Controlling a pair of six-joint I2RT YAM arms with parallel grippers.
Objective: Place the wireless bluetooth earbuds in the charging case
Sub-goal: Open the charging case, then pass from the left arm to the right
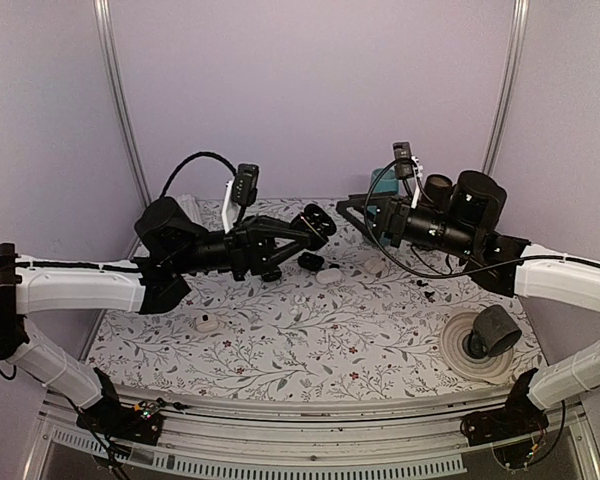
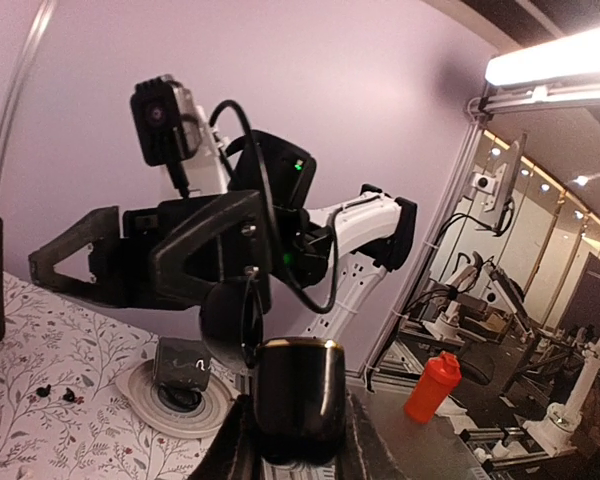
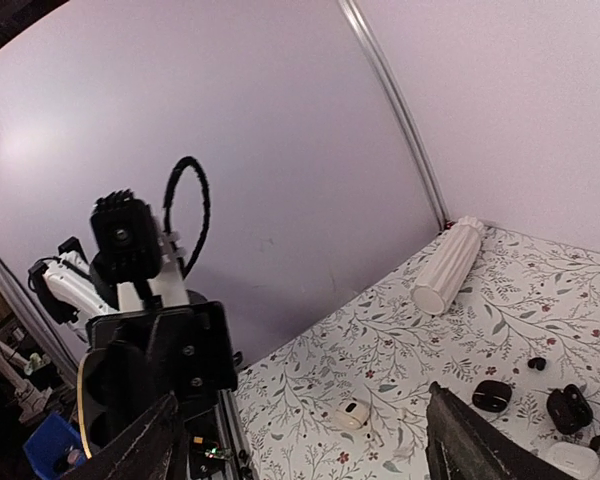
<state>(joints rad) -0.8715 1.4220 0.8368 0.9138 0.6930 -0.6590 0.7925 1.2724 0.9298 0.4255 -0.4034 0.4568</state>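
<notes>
My left gripper (image 1: pixel 318 228) is raised over the middle of the table, shut on a glossy black charging case (image 2: pixel 298 400) that stands upright between its fingers. The right gripper (image 1: pixel 352 215) hangs just right of it, facing it, open with nothing between its fingers (image 3: pixel 150 450). Two tiny black earbuds (image 1: pixel 425 290) lie on the floral mat under the right arm, also seen in the left wrist view as black earbuds (image 2: pixel 55 393). Another black earbud (image 3: pixel 537 364) lies further back.
On the mat lie a black case (image 1: pixel 308 261), a white case (image 1: pixel 329 277) and an open white case (image 1: pixel 208 323). A white ribbed cylinder (image 3: pixel 445 265) lies at the back left. A round disc (image 1: pixel 460 355) bearing a black object sits at the front right.
</notes>
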